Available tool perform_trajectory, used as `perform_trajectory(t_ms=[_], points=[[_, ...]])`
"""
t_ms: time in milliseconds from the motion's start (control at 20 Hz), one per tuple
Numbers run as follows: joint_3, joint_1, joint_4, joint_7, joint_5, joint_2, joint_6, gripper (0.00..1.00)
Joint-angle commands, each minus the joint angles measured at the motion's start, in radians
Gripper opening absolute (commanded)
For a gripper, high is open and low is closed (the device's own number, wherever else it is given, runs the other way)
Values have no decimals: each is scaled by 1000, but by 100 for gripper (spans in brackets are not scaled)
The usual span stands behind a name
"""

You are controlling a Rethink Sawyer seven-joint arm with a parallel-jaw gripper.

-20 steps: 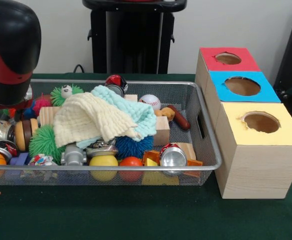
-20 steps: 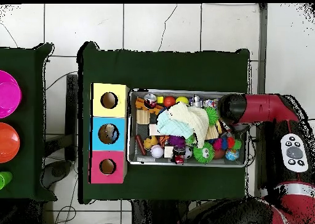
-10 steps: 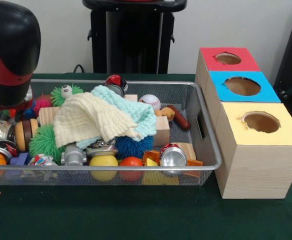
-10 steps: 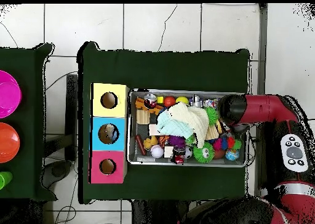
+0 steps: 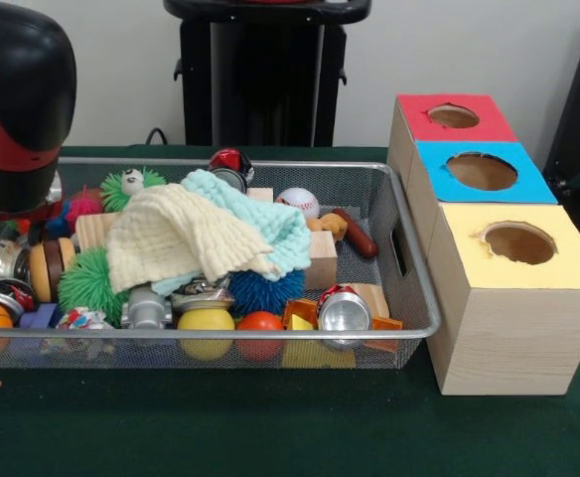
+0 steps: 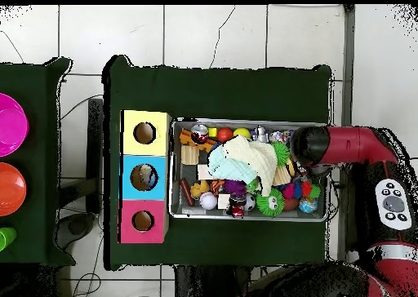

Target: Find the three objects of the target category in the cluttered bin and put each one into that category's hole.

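Observation:
A wire mesh bin [image 5: 414, 283] holds mixed clutter. A cream cloth [image 5: 176, 238] and a light blue cloth [image 5: 265, 219] lie piled in its middle and hide what is under them. Around them I see green spiky balls [image 5: 89, 283], a blue spiky ball [image 5: 265, 293], a crushed can [image 5: 342, 310], a yellow ball [image 5: 207, 320], a baseball [image 5: 298, 202] and wooden blocks [image 5: 322, 258]. Beside the bin stand three hole boxes: red [image 5: 454, 119], blue [image 5: 482, 171] and yellow [image 5: 518, 243]. My arm's red and black end [image 5: 17, 109] hangs over the bin's left end. The gripper [image 5: 2, 224] below it is mostly hidden.
A black stand [image 5: 265, 70] rises behind the bin. From above, a pink plate [image 6: 10, 124] and an orange plate [image 6: 10, 188] sit on a separate table beyond the boxes. Something lies inside the blue box's hole [image 6: 144, 177]. Green cloth covers the table [image 5: 270, 427].
The arm has hardly moved and is still over the bin's end, to the left in the front view. Nothing in the bin has moved.

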Motion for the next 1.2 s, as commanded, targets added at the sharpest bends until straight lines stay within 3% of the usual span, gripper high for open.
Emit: perform_trajectory(t_ms=[50,300,750,1200], points=[[185,-101,113,-279,55,11,-207,100],[229,-135,112,-301,65,15,-211,100],[266,-145,110,-244,52,38,-259,100],[244,-92,57,-274,36,22,-131,100]])
